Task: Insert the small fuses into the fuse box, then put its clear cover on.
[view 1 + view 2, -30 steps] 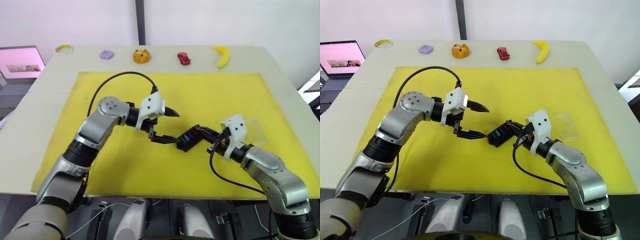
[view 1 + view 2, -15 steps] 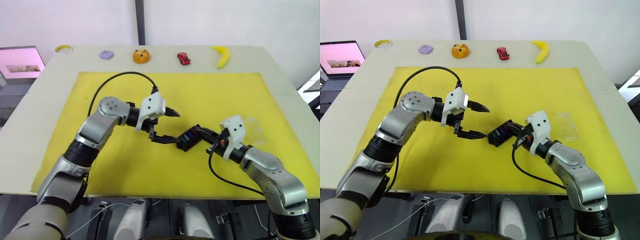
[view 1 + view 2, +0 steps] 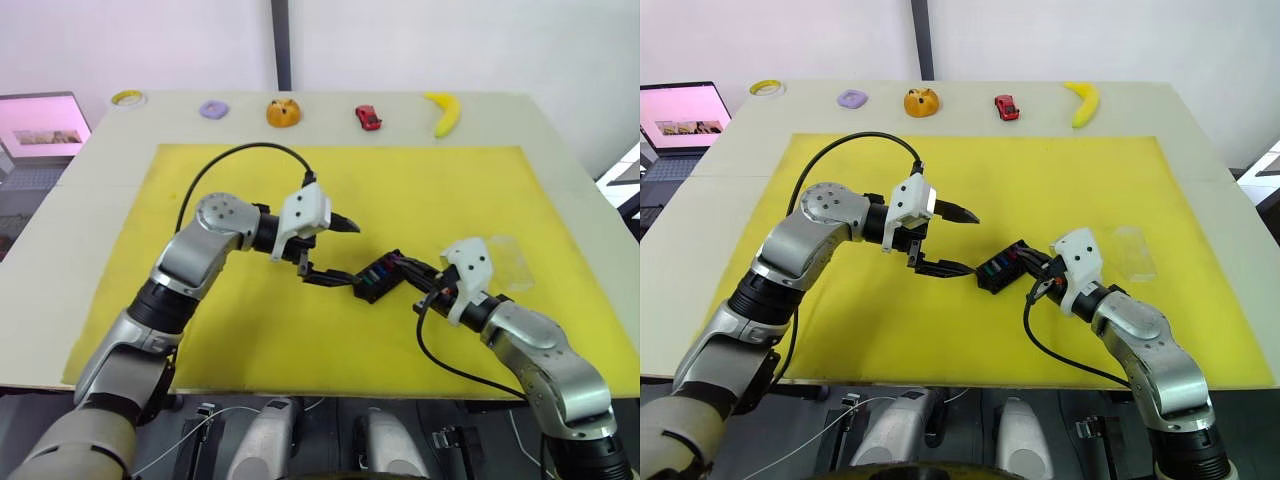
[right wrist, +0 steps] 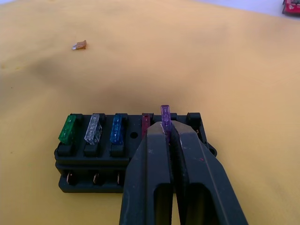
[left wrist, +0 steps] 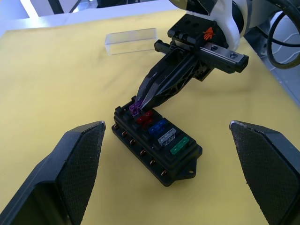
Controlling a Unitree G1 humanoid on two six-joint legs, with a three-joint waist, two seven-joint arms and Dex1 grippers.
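The black fuse box [image 3: 376, 279] lies on the yellow mat [image 3: 250, 180], with green, grey, blue and red small fuses [image 4: 93, 129] seated in one row. My right gripper [image 4: 168, 127] is shut on a purple fuse [image 4: 165, 114], which stands upright at the slot beside the red one. My left gripper [image 3: 338, 252] hovers just left of the box, open wide, with its lower finger close to the box's end. An olive-brown fuse [image 4: 79, 45] lies loose on the mat. The clear cover [image 3: 513, 262] rests on the mat to the right of my right wrist.
Along the table's far edge sit a tape ring [image 3: 127, 97], a purple piece [image 3: 213, 109], an orange fruit [image 3: 284, 112], a red toy car [image 3: 368, 117] and a banana [image 3: 443, 112]. A laptop [image 3: 40, 125] stands at the far left.
My right wrist has drifted slightly toward the near edge while its fingers stay at the box with the purple fuse. The left arm has not moved.
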